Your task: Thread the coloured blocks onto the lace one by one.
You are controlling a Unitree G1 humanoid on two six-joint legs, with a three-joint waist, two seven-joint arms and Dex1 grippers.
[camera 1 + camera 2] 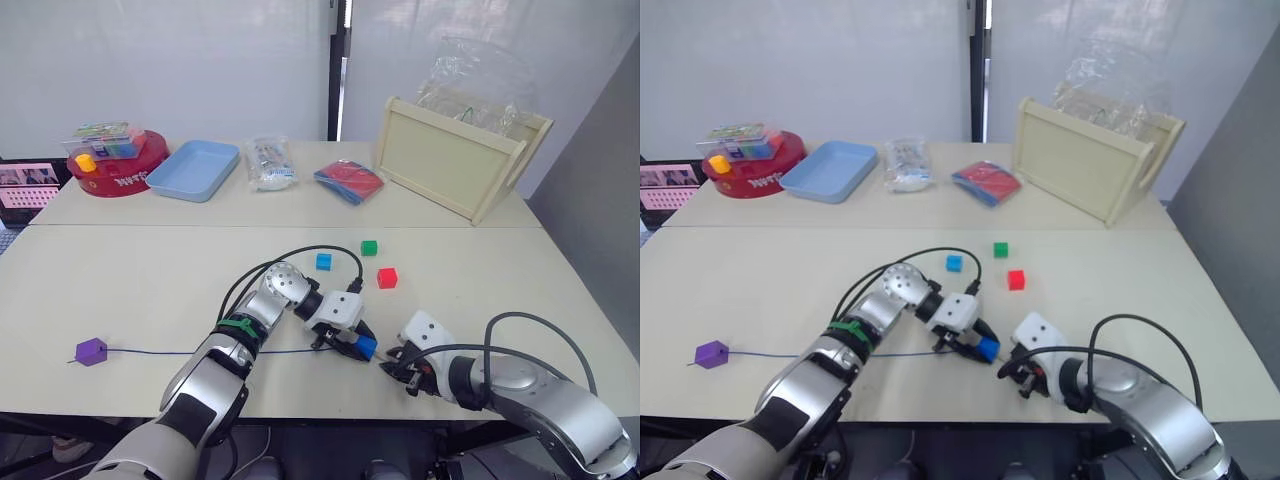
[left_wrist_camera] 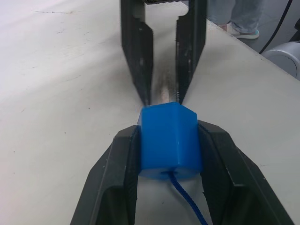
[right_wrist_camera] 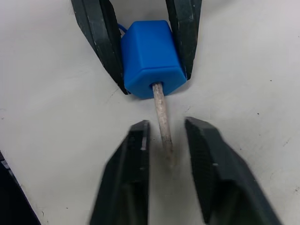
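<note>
while clamped on blue block (image 2: 169,140) w/ lace (image 3: 162,117) thru, l gripper (image 1: 352,343); r gripper (image 3: 166,164) apart round lace tip

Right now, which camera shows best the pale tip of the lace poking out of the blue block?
The right wrist view: the pale tip leaves the blue block between that arm's open jaws. The left wrist view shows it beyond the block. In the eye views it is very small.

blue cube (image 3: 151,56) sits between black fingers (image 3: 96,37), with a pale stiff tip (image 3: 162,119) poking out of it and dark-blue lace (image 2: 190,206) behind. purple cube (image 1: 91,351), light blue cube (image 1: 323,261), green cube (image 1: 369,247) and red cube (image 1: 387,278) lie on the cream table (image 1: 120,290). red round tin (image 1: 118,178), pale blue tray (image 1: 195,170).
</note>
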